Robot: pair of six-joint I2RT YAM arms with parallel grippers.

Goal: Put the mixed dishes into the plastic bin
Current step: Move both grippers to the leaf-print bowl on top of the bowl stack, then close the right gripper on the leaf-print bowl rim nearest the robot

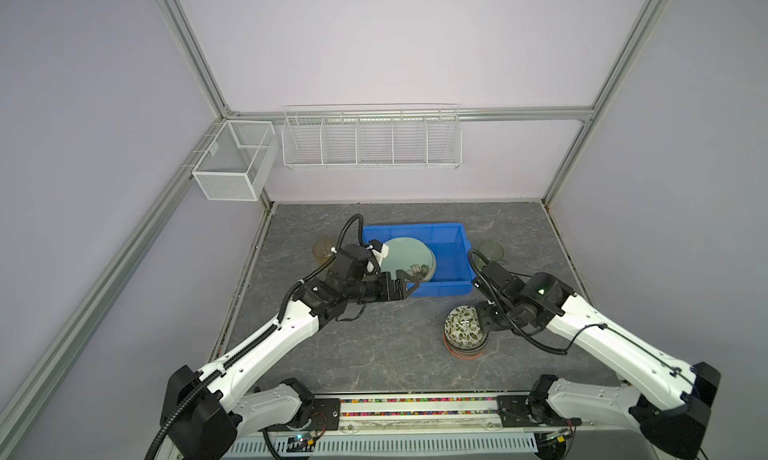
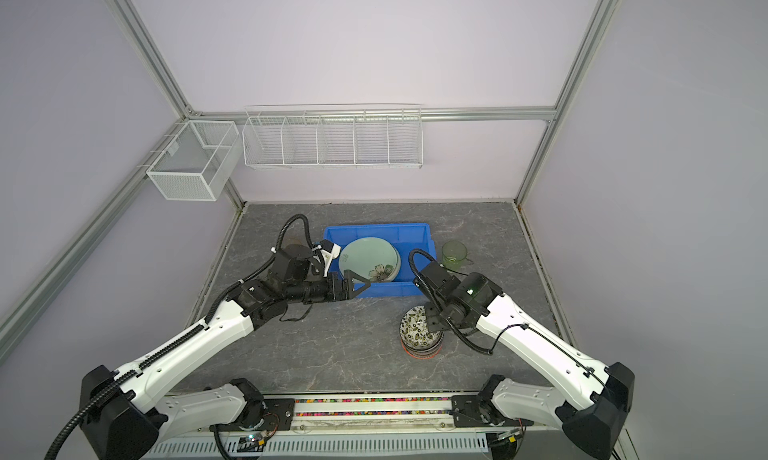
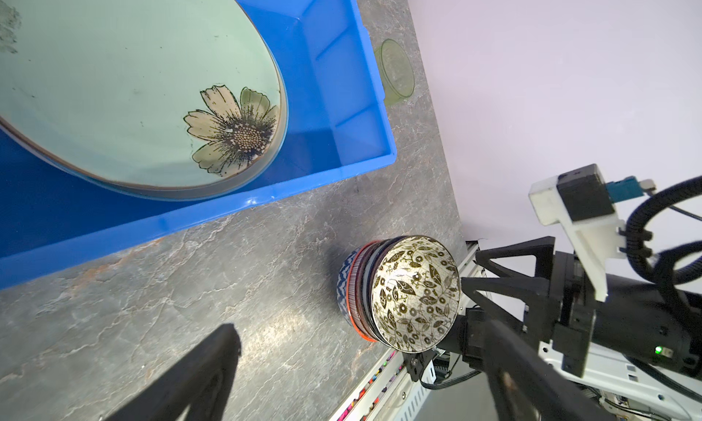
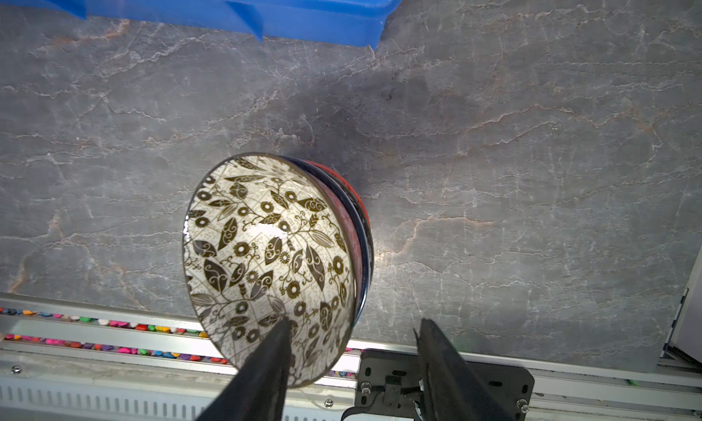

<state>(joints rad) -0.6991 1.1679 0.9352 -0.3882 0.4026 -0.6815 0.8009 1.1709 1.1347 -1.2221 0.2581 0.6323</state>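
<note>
- The left gripper (image 1: pixel 409 283) stood wide and empty over the near rim of the blue bin (image 1: pixel 415 228).
- The pale green plate (image 1: pixel 405 257) lay inside the bin, toward its left.
- The right gripper (image 4: pixel 353 347) stood half-wide astride the rim of the top bowl (image 4: pixel 266 248) in the bowl stack (image 1: pixel 462 333), outer finger clear.

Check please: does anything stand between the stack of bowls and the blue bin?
Nothing lies on the table between the bowl stack and the blue bin. Only the left gripper hangs open at the bin's near wall, beside the green plate lying inside. The bin's right part is free.
</note>
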